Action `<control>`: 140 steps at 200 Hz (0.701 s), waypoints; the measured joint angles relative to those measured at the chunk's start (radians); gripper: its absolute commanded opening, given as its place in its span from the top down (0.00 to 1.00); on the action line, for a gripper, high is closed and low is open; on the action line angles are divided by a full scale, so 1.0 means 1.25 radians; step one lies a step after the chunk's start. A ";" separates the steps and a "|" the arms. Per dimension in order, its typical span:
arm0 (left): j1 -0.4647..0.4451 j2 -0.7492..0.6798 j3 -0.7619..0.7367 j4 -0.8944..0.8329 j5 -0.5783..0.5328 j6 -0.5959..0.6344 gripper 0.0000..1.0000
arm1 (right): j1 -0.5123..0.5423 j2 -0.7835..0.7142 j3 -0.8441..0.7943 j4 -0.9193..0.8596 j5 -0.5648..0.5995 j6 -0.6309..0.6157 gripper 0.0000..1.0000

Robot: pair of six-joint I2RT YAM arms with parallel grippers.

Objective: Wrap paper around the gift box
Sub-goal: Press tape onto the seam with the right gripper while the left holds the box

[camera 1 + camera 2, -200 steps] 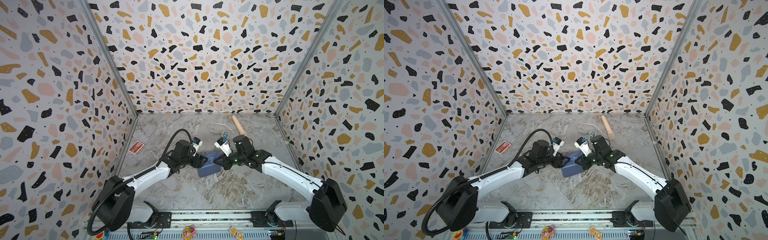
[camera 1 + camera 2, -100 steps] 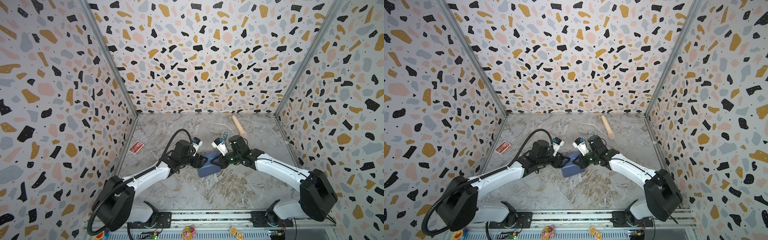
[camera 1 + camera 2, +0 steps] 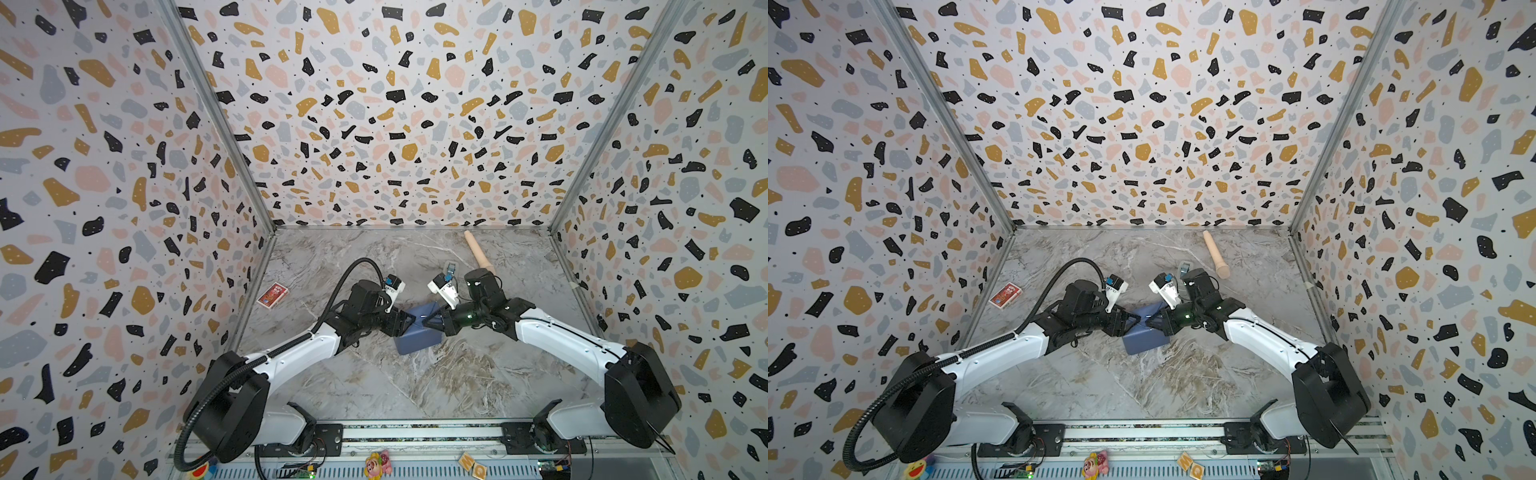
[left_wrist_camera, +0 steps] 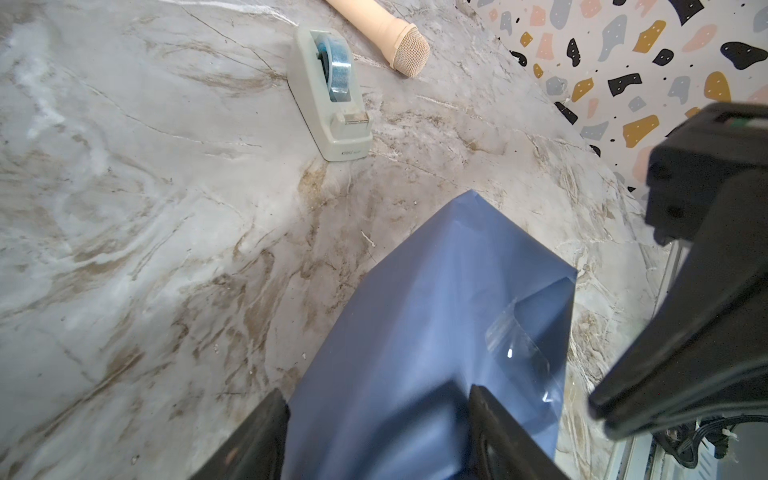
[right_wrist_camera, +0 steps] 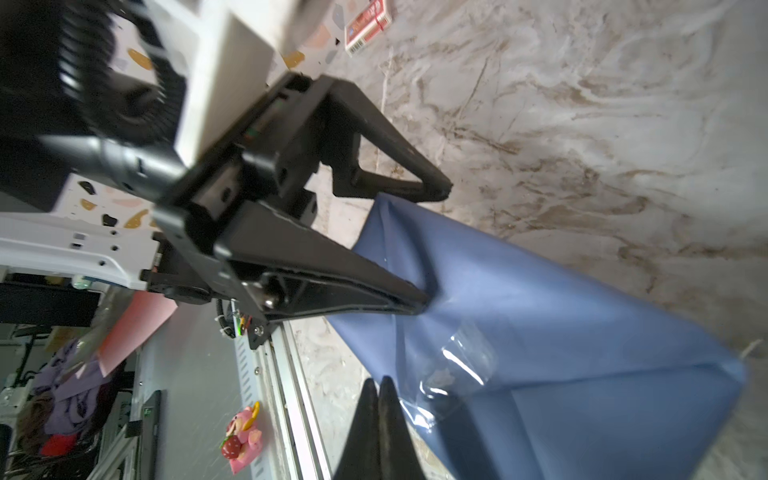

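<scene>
In the middle of the marble table (image 3: 415, 395) lies the paper (image 3: 415, 343), folded into a blue parcel with the gift box hidden inside it. The left gripper (image 3: 409, 323) straddles one end, its jaws apart and apparently pressed against the parcel's two sides. The right gripper (image 3: 428, 322) has its jaws together, the tip at the loose end of a clear tape strip (image 4: 515, 345) over the seam; whether it pinches the tape I cannot tell. The wrinkled, half-stuck strip could peel away with that tip and free the flap. Too hard a squeeze could tear the thin sheet
</scene>
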 measured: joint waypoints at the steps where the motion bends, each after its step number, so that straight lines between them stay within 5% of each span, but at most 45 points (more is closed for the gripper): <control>1: 0.000 0.000 0.000 0.000 0.000 0.000 0.31 | -0.001 0.000 0.000 0.002 -0.001 0.002 1.00; 140: 0.000 0.000 -0.002 0.002 -0.007 0.000 0.31 | -0.033 0.121 0.036 0.048 0.038 0.078 1.00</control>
